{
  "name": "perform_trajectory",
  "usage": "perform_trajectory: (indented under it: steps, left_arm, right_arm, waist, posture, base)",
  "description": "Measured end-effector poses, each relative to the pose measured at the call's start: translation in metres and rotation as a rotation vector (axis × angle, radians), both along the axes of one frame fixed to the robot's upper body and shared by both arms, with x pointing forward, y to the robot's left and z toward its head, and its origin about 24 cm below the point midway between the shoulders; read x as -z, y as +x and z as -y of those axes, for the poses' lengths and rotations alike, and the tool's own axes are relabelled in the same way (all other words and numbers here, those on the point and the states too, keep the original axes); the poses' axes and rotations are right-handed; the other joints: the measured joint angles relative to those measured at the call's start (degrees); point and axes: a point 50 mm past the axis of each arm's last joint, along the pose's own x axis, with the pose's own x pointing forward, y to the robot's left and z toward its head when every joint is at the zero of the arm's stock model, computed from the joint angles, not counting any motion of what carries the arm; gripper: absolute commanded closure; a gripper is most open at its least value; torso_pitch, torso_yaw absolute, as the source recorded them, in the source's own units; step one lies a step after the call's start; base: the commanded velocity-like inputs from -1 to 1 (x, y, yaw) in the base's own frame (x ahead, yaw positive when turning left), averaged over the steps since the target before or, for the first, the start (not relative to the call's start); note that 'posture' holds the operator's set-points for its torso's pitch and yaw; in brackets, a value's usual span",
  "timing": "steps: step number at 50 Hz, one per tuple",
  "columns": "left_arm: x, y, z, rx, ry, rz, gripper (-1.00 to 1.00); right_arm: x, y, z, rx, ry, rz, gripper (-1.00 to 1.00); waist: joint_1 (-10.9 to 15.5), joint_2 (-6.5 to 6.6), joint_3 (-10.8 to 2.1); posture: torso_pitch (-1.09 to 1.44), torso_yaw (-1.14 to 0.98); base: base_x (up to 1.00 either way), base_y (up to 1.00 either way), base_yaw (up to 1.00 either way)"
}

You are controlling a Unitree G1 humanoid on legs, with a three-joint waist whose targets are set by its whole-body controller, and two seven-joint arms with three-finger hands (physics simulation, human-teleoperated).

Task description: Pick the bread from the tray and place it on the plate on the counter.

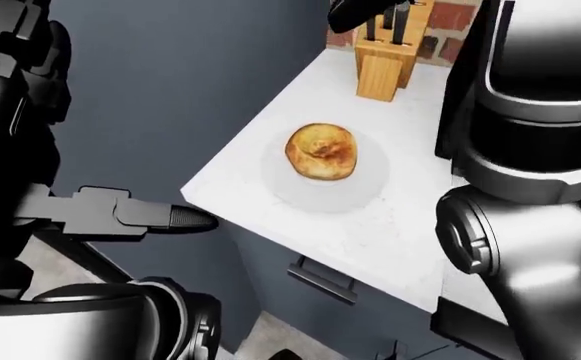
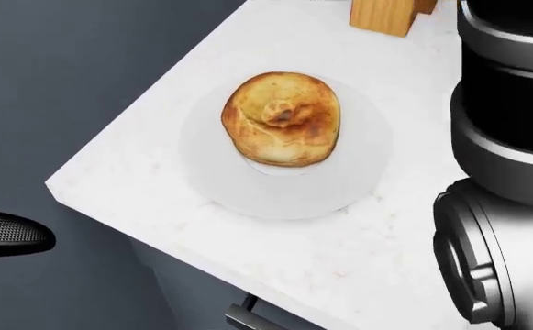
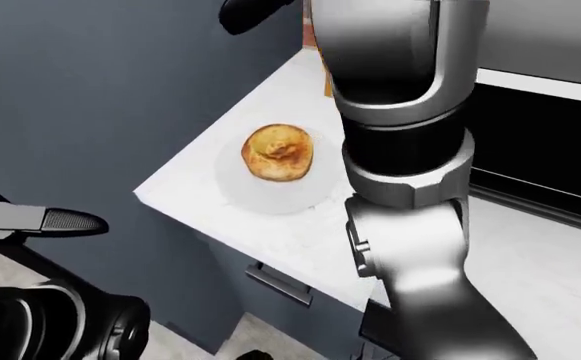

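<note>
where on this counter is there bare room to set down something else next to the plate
Bare counter lies between the plate and the corner edge at the head view's left, and below the plate toward the drawer handle. Above the plate a strip stays free before the knife block. The right side is crowded by the right arm.

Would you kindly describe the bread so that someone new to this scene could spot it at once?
Find the white counter that juts into the dark blue surroundings. Near its corner lies a round white plate, and the bread sits on it. It is the only golden-brown, domed thing there; the wooden knife block beyond is square-edged and pale.
</note>
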Motion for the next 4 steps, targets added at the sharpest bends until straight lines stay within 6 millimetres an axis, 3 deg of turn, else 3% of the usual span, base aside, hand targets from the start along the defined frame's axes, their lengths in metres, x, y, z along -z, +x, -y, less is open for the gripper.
perform_trajectory:
  steps: [4]
  left_arm:
    - [-0.0024, -0.0008, 0.0006, 0.0, 0.001, 0.005, -1.0]
  right_arm:
    - [-0.0074, -0.0086, 0.0074, 0.011, 0.008, 0.012, -1.0]
  waist:
    - [0.0, -0.01, 0.14]
  posture:
    - [0.0, 0.43]
  base:
    - [0.0, 0.0, 0.0]
